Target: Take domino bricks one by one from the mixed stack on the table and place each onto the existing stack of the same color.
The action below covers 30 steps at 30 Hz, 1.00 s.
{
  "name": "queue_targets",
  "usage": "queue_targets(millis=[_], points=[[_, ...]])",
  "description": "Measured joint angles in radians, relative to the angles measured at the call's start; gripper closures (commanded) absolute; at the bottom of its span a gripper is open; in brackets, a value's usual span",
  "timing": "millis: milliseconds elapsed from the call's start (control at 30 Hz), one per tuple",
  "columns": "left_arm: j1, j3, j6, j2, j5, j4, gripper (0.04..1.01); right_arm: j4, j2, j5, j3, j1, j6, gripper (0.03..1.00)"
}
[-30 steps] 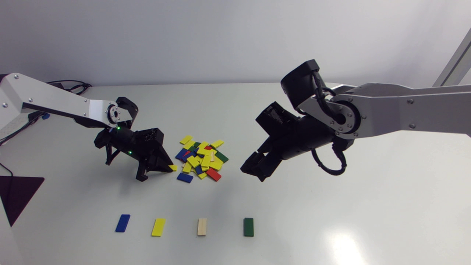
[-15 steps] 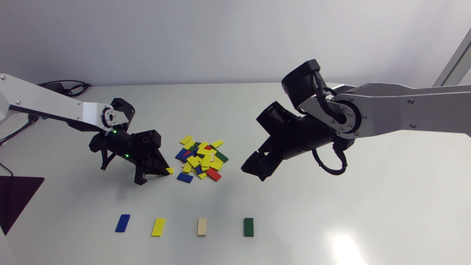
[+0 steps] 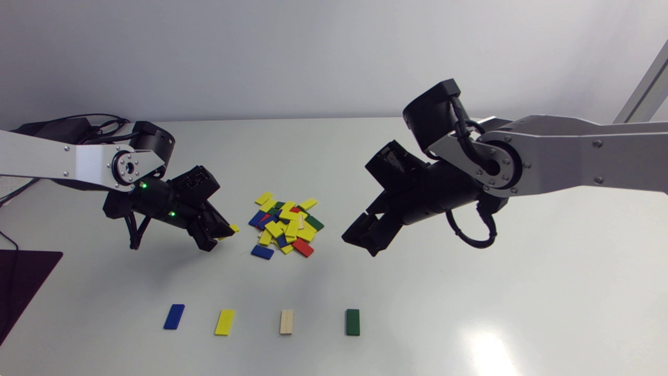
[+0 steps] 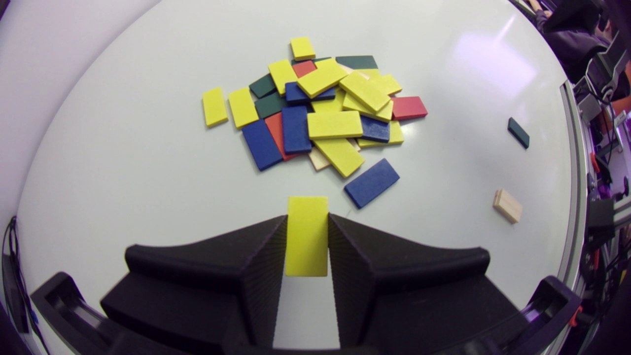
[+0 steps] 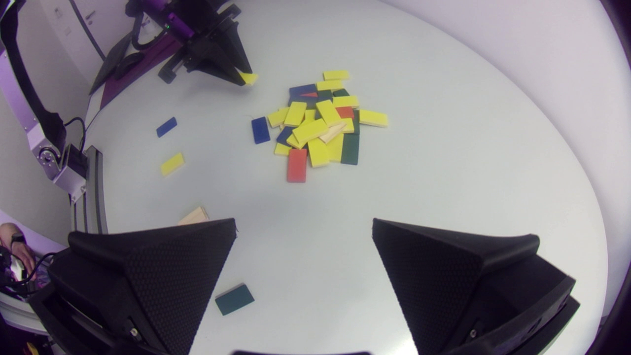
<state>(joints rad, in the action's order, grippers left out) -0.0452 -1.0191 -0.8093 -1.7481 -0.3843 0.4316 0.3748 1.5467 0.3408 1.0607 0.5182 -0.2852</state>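
My left gripper (image 3: 222, 233) is shut on a yellow brick (image 3: 234, 228), lifted off the table just left of the mixed pile (image 3: 286, 225). In the left wrist view the yellow brick (image 4: 306, 234) stands clamped between both fingers (image 4: 261, 266), with the pile (image 4: 320, 106) ahead. My right gripper (image 3: 360, 241) hangs open and empty to the right of the pile; its fingers (image 5: 197, 261) stand wide apart in the right wrist view. Along the front lie single blue (image 3: 174, 316), yellow (image 3: 225, 321), wood-coloured (image 3: 286, 321) and green (image 3: 353, 321) bricks.
A loose blue brick (image 3: 262, 252) and a red brick (image 3: 302, 247) lie at the pile's front edge. A dark mat (image 3: 23, 279) sits at the table's left edge, and cables (image 3: 99, 125) at the back left corner.
My left gripper has lifted the yellow brick off the table and drawn back to the left, away from the pile. The right arm has hardly moved.
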Motion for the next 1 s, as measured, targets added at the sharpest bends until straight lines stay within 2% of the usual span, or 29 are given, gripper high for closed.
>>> queue_targets(millis=[300,433,567,633,800,1000], points=[[-0.015,0.142,0.233,0.124,0.11,-0.027,1.007,0.0,-0.028,0.0,-0.013,0.011,0.0,0.066],[-0.03,0.223,0.335,0.185,0.174,-0.078,1.007,0.0,-0.035,-0.001,-0.021,0.025,0.0,0.066],[-0.087,0.312,0.445,0.231,0.257,-0.163,1.008,0.0,-0.048,-0.001,-0.029,0.032,0.0,0.066],[-0.113,0.35,0.493,0.254,0.282,-0.198,1.008,0.0,-0.055,-0.001,-0.032,0.033,0.0,0.066],[-0.151,0.429,0.573,0.353,0.3,-0.254,1.008,0.0,-0.067,-0.001,-0.045,0.033,0.0,0.066],[-0.194,0.481,0.626,0.453,0.311,-0.269,1.008,0.0,-0.078,-0.001,-0.063,0.033,0.0,0.066]])
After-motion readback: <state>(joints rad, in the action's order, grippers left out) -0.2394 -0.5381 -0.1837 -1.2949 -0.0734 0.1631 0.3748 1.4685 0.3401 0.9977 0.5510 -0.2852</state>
